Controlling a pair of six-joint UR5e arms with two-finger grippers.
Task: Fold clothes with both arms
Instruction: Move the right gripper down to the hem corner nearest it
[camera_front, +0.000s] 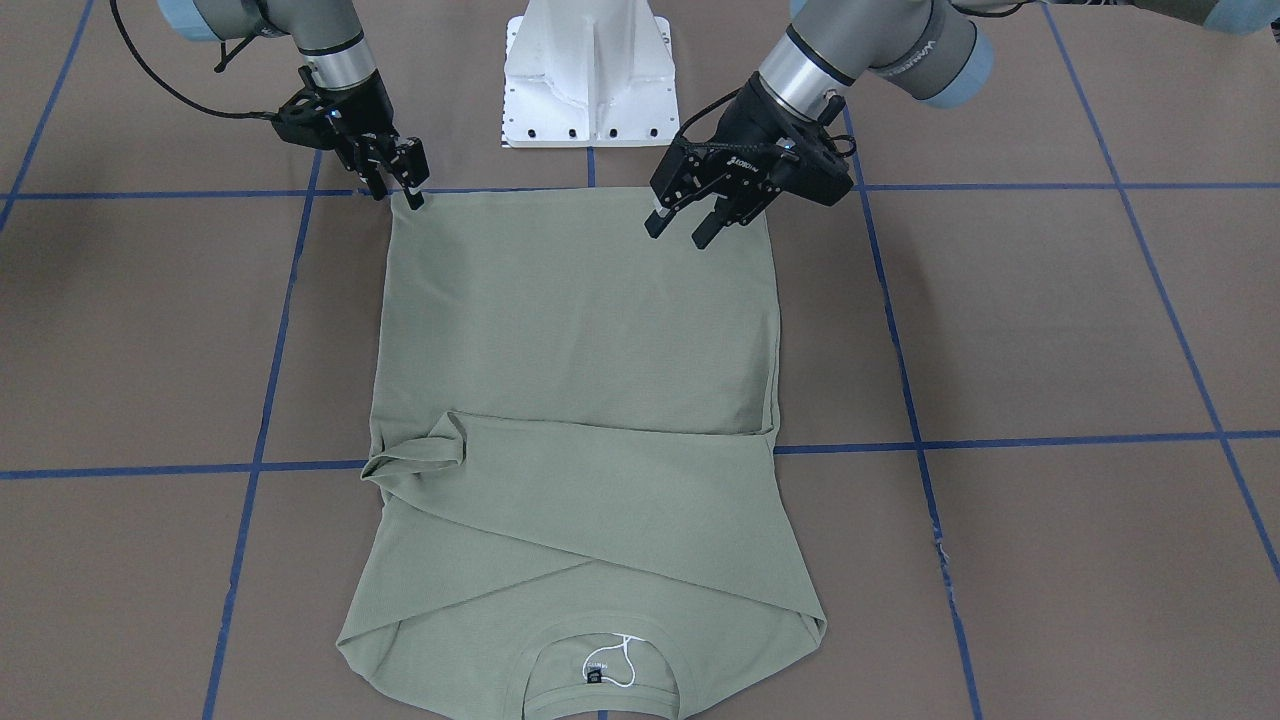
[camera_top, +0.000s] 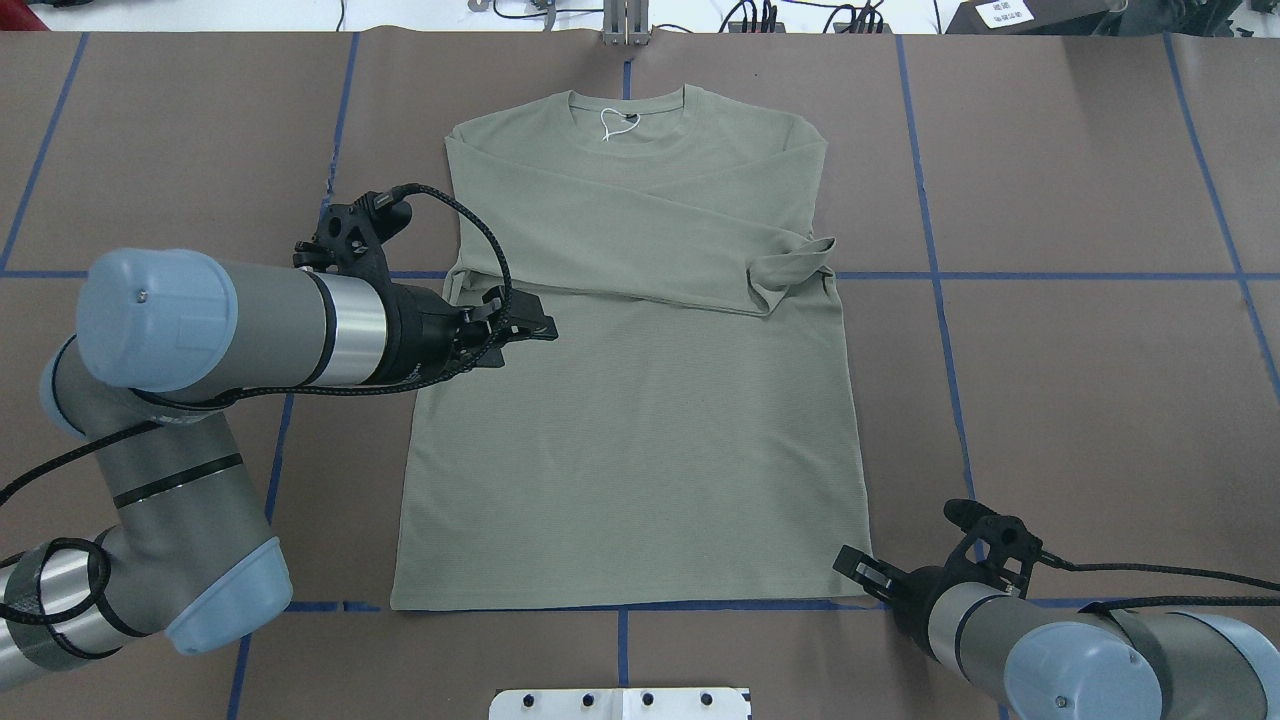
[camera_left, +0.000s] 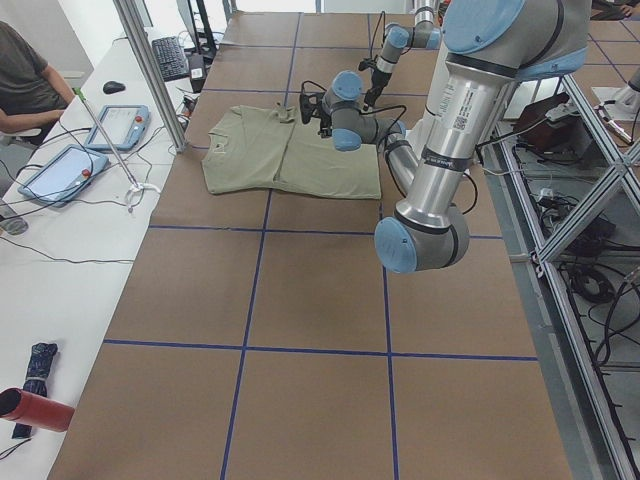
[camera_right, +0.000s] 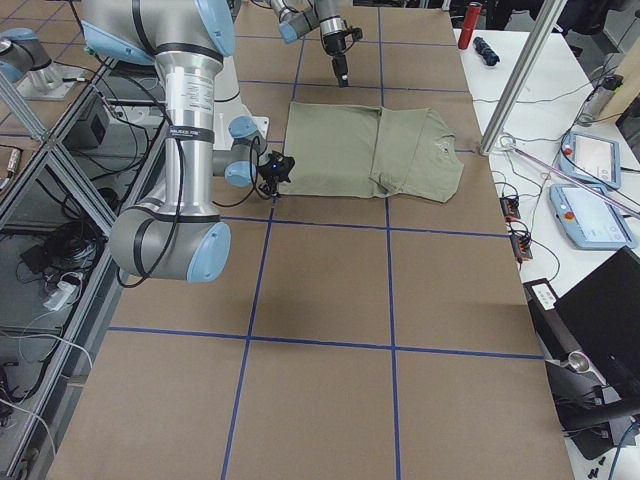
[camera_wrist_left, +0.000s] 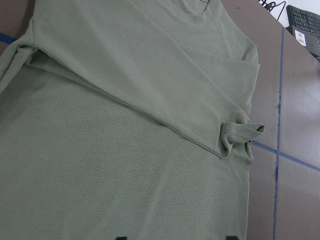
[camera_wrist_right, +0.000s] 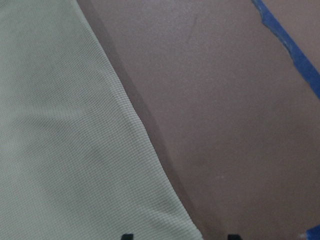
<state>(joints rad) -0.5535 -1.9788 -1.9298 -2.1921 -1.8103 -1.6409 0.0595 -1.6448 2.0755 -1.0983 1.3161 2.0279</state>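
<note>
Right gripper (camera_front: 398, 190), jaws parted and empty, sits low at one hem corner of the shirt (camera_front: 575, 330); left gripper (camera_front: 680, 232), jaws wide, hovers above the shirt near the folded sleeves. The shirt lies flat on the table (camera_front: 1050, 330), sleeves crossed

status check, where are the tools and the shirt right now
Left tool open, hovering over shirt. Right tool open at hem corner. Shirt flat, sleeves folded across chest. Nothing on top of it.
</note>
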